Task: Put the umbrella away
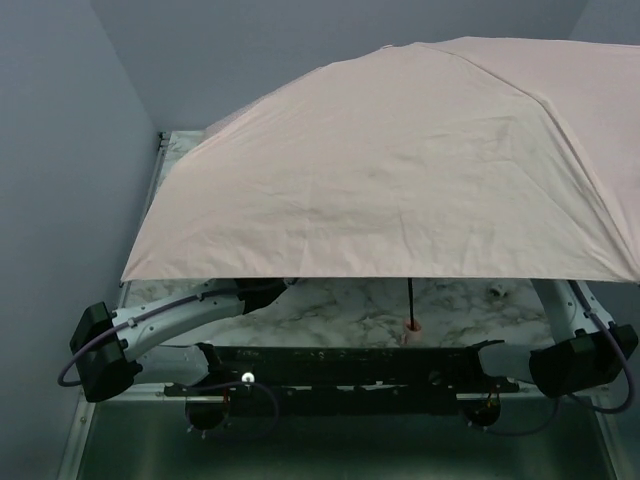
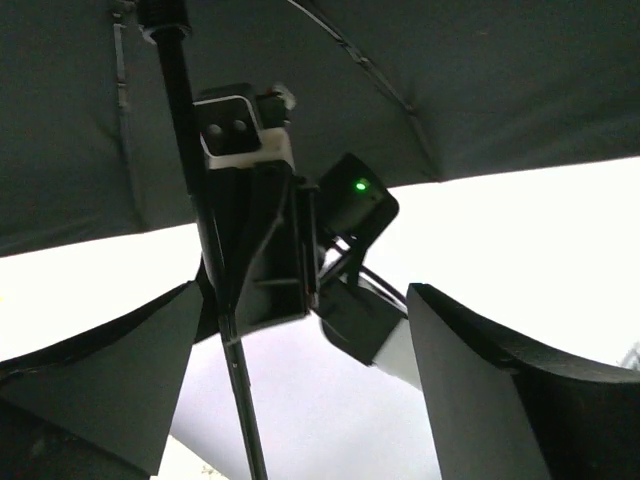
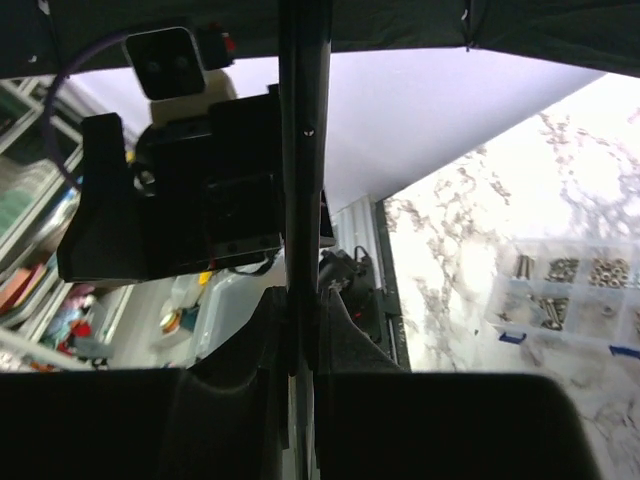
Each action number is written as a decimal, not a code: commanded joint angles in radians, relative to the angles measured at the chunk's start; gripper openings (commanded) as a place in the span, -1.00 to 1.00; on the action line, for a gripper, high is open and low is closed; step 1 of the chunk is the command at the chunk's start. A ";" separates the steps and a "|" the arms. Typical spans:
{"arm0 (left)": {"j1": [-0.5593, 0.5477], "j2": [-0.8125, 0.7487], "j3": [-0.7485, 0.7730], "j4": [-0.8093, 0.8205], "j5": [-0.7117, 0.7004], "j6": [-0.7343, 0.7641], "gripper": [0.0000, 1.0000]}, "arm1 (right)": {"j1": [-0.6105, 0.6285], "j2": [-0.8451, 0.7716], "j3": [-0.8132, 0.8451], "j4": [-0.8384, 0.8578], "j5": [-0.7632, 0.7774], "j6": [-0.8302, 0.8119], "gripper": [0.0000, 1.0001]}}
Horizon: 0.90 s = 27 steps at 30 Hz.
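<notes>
The umbrella [image 1: 400, 160] stands open, and its pale pink canopy hides most of the table and both grippers in the top view. Below the canopy its dark shaft [image 1: 410, 297] drops to a small pink handle [image 1: 412, 325] in the air above the marble. In the right wrist view my right gripper [image 3: 303, 320] is shut on the shaft [image 3: 303, 150]. In the left wrist view my left gripper [image 2: 305, 330] is open. The shaft [image 2: 235, 380] runs between its fingers, close to the left one. The right gripper's body [image 2: 255, 240] holds the shaft just above.
A clear compartment box of small metal parts [image 3: 570, 290] lies on the marble table [image 3: 480, 230]. A small white object [image 1: 495, 292] sits near the canopy's front edge. Both arms [image 1: 170, 315] [image 1: 575, 355] reach in under the canopy. Storage bins [image 3: 200, 310] stand beyond the table's edge.
</notes>
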 commanded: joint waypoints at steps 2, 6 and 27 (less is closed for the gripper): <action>0.006 -0.059 -0.101 0.123 0.136 0.064 0.83 | 0.034 0.041 0.016 0.564 -0.119 0.405 -0.99; 0.033 -0.035 -0.137 0.214 0.132 0.061 0.86 | 0.049 0.074 -0.026 0.889 -0.173 0.625 -0.99; 0.157 0.302 0.066 0.598 0.355 -0.270 0.54 | 0.068 0.159 -0.101 1.248 -0.239 0.823 -0.99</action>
